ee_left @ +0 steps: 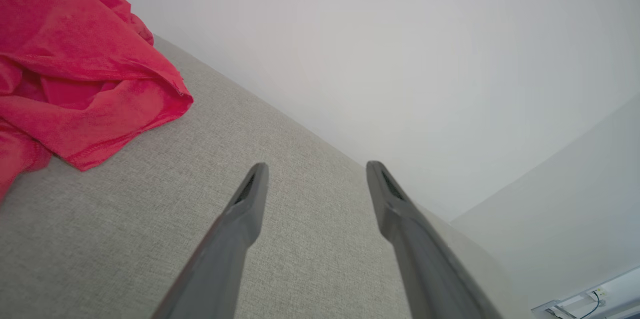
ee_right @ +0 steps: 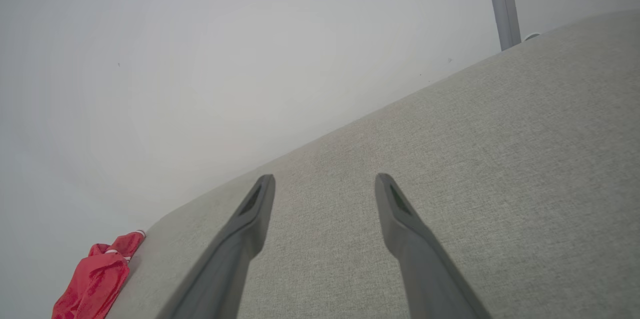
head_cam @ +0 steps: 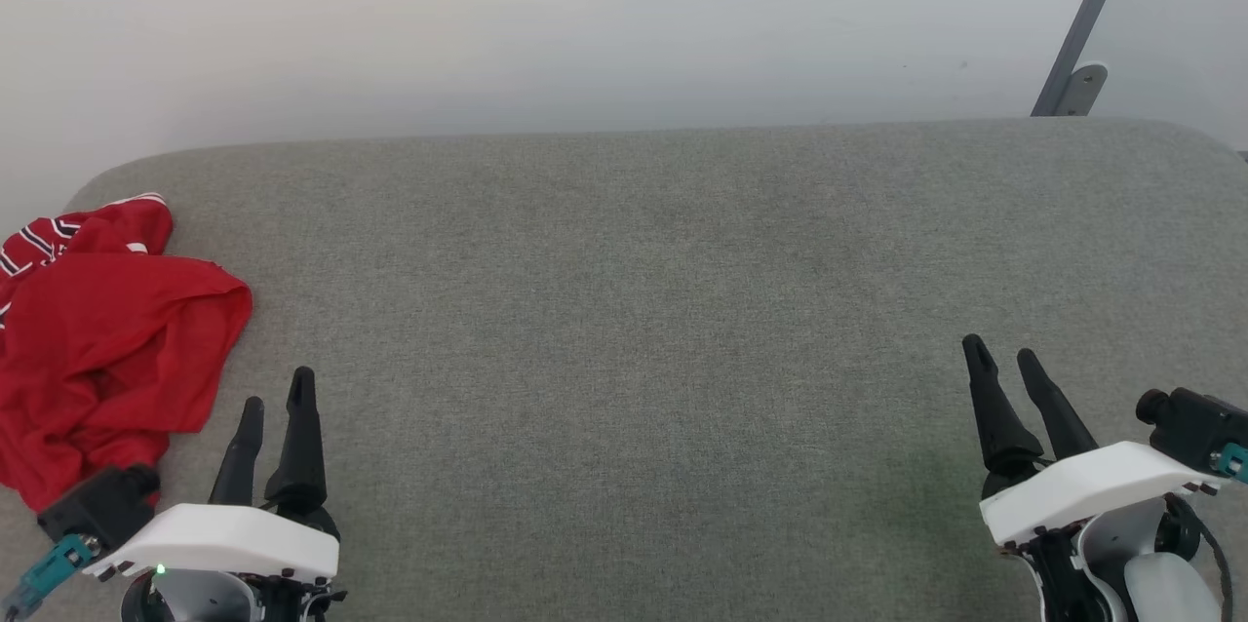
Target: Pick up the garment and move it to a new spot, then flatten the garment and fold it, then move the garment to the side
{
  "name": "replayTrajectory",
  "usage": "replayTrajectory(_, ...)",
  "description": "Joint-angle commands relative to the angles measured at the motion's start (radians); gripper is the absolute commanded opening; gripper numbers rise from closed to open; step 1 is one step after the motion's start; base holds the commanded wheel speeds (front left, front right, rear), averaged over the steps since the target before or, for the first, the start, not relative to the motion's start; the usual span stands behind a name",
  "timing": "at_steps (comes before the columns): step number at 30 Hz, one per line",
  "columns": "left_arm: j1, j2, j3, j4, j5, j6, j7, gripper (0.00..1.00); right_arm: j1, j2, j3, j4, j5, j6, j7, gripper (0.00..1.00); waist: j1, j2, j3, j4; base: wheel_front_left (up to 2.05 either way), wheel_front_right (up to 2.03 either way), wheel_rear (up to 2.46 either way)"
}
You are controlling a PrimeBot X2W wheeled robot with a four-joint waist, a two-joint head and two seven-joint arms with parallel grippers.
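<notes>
Garment (head_cam: 107,339): crumpled red heap at the far left edge of the grey fabric surface (head_cam: 624,310), near its rounded back-left corner. Part of it runs off the left side of the head view. Striped trim (head_cam: 39,242) shows at the heap's far end, and the rest is plain red folds. A hemmed edge faces the middle of the surface.

Left tool (head_cam: 277,388): lower left in the head view, just beside the near part of the garment, on its right. Fingers apart, nothing between them, not touching the cloth. In the left wrist view the left tool (ee_left: 317,166) is spread over bare surface, with the garment (ee_left: 85,74) up and to the left of the fingers.

Right tool (head_cam: 1000,349): lower right in the head view, well apart from the garment, across the surface. Fingers apart, empty. In the right wrist view the right tool (ee_right: 325,177) is over bare surface and the garment (ee_right: 95,279) is a small red lump at the far lower left.

Neither tool touches the surface.

Pale wall (head_cam: 487,18) behind the surface. Grey metal post (head_cam: 1082,37) with a bracket stands beyond the back right edge.
</notes>
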Motion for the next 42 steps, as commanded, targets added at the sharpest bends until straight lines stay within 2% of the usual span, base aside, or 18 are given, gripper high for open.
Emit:
replayTrajectory(1,-0.002,0.008,-0.003,-0.013,0.037,-0.006,-0.013,1.0,-0.026,-0.009,0.005,-0.016,-0.034,0.002,-0.014,1.0,0.0,0.0,0.0,0.0,0.0,0.0,0.0)
replayTrajectory(42,0.037,0.043,-0.047,-0.049,0.398,-0.023,-0.11,1.0,-0.032,-0.033,0.041,-0.035,-0.406,0.002,-0.088,1.0,0.0,0.0,0.0,-0.006,0.0,0.0,0.0)
